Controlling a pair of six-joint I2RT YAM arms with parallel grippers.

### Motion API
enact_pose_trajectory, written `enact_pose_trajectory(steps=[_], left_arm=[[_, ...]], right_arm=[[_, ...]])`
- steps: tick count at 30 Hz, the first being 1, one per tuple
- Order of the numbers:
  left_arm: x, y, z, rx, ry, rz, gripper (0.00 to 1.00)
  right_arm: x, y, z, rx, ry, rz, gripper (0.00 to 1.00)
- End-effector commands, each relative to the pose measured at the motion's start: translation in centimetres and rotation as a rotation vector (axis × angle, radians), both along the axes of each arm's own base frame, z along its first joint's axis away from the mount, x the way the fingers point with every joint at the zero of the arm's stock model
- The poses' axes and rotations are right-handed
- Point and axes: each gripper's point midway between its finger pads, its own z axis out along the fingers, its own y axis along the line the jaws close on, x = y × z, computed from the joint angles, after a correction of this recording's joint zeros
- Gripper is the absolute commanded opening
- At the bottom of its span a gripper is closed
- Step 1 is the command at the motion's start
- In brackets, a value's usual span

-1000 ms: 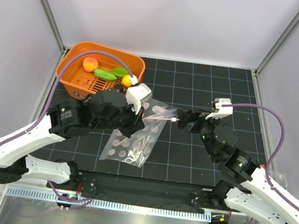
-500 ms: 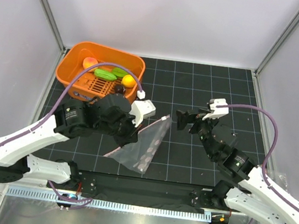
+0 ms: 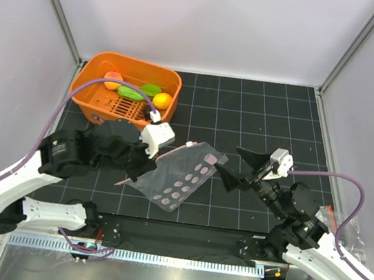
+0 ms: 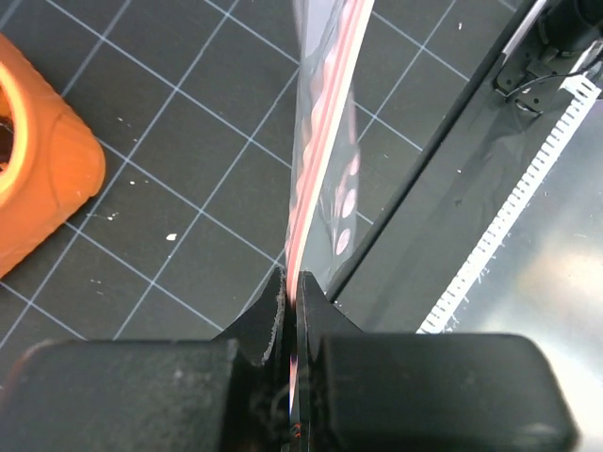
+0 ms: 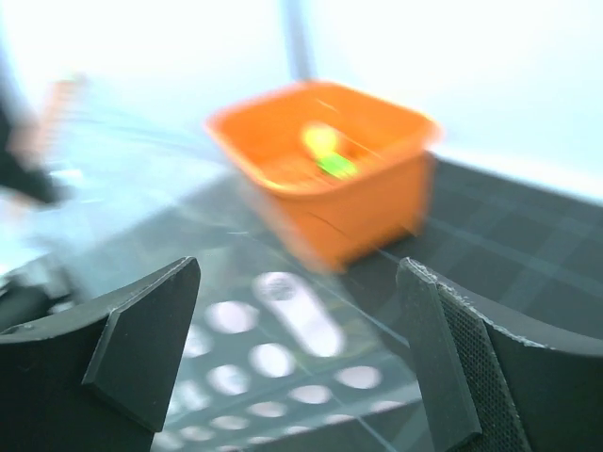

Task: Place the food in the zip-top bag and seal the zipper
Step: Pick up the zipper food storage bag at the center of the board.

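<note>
1. The left gripper (image 3: 143, 163) (image 4: 290, 287) is pinched tight on the thin pink-red zipper strip (image 3: 175, 150) (image 4: 325, 141) at the mouth of the clear crinkly plastic zip-top bag (image 3: 183, 178).
2. In the left wrist view the bag runs edge-on away from the closed fingers, above the black gridded mat (image 3: 275, 110).
3. The right gripper (image 3: 230, 159) (image 5: 300, 268) is spread wide and grips nothing. The bag's far corner lies near its fingers, and whether they touch cannot be told.
4. In the blurred right wrist view the bag's pale spots (image 5: 273, 358) show below and between the two black fingers (image 5: 141, 330).
5. The toy food sits in the orange plastic basket (image 3: 88, 98) at the mat's far left corner, apart from the bag: a peach-orange ball (image 3: 114, 79), a long green piece (image 3: 131, 94), a second green piece (image 3: 151, 89) and a yellow-orange fruit (image 3: 162, 100).
6. The bag holds no food.
</note>
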Motion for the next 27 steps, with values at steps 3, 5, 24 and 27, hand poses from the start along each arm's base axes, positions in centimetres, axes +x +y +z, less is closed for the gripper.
enact_pose_trajectory(steps=[3,5,24,27], left_arm=[[-1.3,0.9,0.4,-0.023,-0.011,-0.072,0.00],[-2.0,0.2,-0.1,-0.017,0.027,-0.110,0.00],[-3.9,-3.1,-2.6,0.064,0.158,-0.235,0.00],[-4.4,-2.7,-2.4,0.044,0.161,-0.249,0.00]], right_arm=[[-4.5,3.9,4.1,0.004,-0.230,0.324,0.92],[-4.7,4.4,4.1,-0.020,-0.242,0.349,0.92],[-7.3,5.3,4.6,-0.093,-0.289,0.507,0.63],[-7.3,5.6,4.3,-0.104,-0.275,0.522,0.64]])
